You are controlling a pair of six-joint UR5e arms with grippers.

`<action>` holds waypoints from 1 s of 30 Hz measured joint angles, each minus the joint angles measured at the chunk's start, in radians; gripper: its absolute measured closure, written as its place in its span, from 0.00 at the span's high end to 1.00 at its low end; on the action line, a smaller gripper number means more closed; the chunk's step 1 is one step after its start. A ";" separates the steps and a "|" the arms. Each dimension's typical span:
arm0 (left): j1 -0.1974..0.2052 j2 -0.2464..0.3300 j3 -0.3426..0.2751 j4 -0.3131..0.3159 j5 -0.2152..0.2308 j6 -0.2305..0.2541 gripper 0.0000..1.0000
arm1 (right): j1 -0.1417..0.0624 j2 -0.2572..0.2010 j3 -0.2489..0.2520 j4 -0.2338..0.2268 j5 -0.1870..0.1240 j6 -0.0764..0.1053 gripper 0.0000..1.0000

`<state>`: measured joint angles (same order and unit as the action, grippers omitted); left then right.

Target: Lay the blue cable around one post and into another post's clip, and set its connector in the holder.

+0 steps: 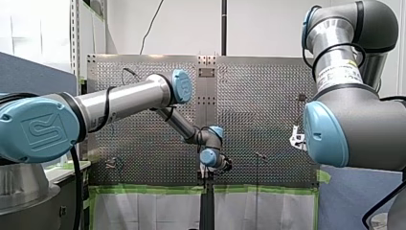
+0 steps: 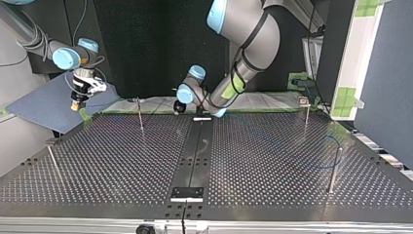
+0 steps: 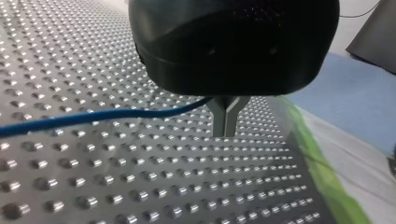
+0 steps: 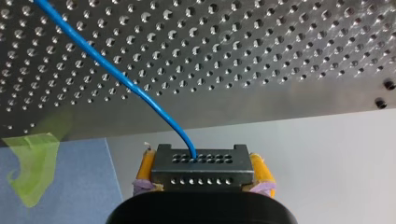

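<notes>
The blue cable (image 4: pixel 116 70) runs across the perforated table (image 4: pixel 280 42) and ends in a black connector (image 4: pixel 201 173) with rows of holes. My right gripper (image 4: pixel 201 163) is shut on that connector, one yellow pad (image 4: pixel 146 165) on each side. It hangs off the table's edge at the top view's left (image 2: pixel 76 103). In the left wrist view the blue cable (image 3: pixel 93 116) leads into the base of my left gripper's (image 3: pixel 225 132) metal fingers, which are shut on it just above the table. That gripper sits at the table's far edge near the middle of the top view (image 2: pixel 179 109).
Thin upright posts stand on the table: one far left of centre (image 2: pixel 140 117), one far right (image 2: pixel 307 114), one near right (image 2: pixel 333 170), one near left (image 2: pixel 53 163). A black strip (image 2: pixel 195 151) runs down the middle to a black plate (image 2: pixel 187 193). Green tape (image 3: pixel 322 172) marks the table's edge.
</notes>
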<state>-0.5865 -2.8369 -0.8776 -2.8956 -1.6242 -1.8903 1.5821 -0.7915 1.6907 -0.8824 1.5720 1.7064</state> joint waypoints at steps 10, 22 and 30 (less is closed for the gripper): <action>0.023 0.000 0.013 0.067 0.040 0.028 0.02 | 0.010 0.008 -0.010 -0.027 -0.028 -0.007 0.00; 0.037 0.000 0.004 0.081 0.043 0.022 0.02 | 0.009 0.079 -0.096 0.017 -0.015 -0.009 0.00; 0.046 0.000 0.006 0.081 0.046 0.009 0.02 | 0.007 0.084 -0.143 0.021 -0.002 -0.006 0.00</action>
<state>-0.5409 -2.8368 -0.8717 -2.8143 -1.5784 -1.8814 1.5891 -0.7076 1.5478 -0.8613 1.5697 1.7002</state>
